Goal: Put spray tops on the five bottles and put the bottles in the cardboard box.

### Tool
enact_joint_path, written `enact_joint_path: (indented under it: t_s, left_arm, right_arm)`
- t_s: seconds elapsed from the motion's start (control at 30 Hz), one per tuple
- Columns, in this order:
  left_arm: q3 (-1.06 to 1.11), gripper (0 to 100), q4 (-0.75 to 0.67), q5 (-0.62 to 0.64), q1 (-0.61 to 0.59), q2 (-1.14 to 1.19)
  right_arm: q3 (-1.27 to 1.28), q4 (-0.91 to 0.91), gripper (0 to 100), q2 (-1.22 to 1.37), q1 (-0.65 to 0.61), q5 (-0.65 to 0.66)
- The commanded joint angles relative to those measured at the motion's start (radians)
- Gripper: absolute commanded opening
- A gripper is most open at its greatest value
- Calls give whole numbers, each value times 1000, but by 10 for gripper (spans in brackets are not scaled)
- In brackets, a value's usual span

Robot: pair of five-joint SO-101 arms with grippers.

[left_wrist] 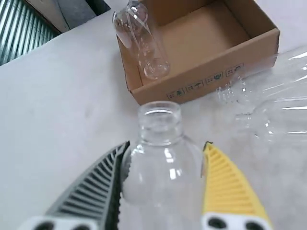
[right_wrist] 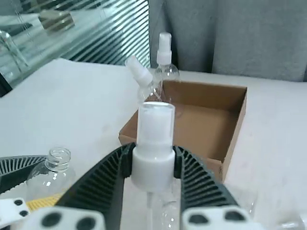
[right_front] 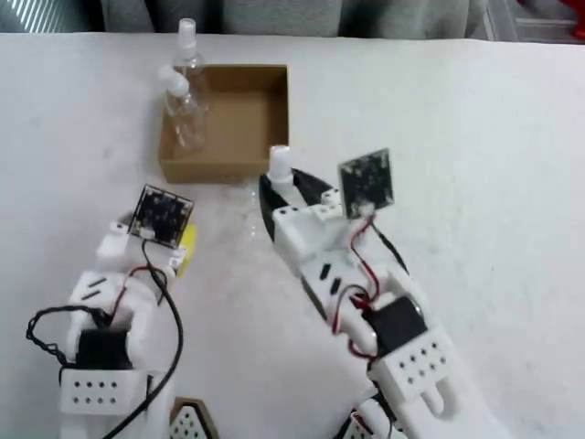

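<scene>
Both of your pincers are holding something. Your left pincer (left_wrist: pixel 167 146) is squeezing a clear bottle (left_wrist: pixel 160 177) just under its neck. The grey finger (left_wrist: pixel 96 191) is pressing one side and the yellow finger (left_wrist: pixel 225 187) the other, so they are standing as wide apart as the bottle is fat. The bottle's mouth is gaping open, with no top on it.

Your right pincer (right_wrist: pixel 152 152) is clamping a white spray top (right_wrist: pixel 154 139) by its collar, with its fingers only a little way apart. The top is hanging just beside the near wall of the box (right_front: pixel 224 167).

One capped bottle (right_wrist: pixel 144 81) is leaning in the box's corner. Another capped bottle (right_wrist: pixel 165 62) is standing at that same corner, and you cannot tell if it is sitting inside or just behind the wall.

Two open bottles (left_wrist: pixel 276 105) are lying on the table (right_front: pixel 475 137) beside the box. They are running off the picture's edge, and their glassy sides are making them hard to pick out.

From above, a camera board (right_front: pixel 161 213) is covering most of your left pincer and its bottle.
</scene>
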Motion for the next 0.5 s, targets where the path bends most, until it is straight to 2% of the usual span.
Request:
enact_joint_path:
  t_s: [0.0,0.47]
  left_arm:
    - [-5,37,-28,2,7,-67]
    - [74,35,-206,2,15,-246]
  right_arm:
    - [5,-16,17,-90,10,-11]
    - [218,-484,17,-93,8,-11]
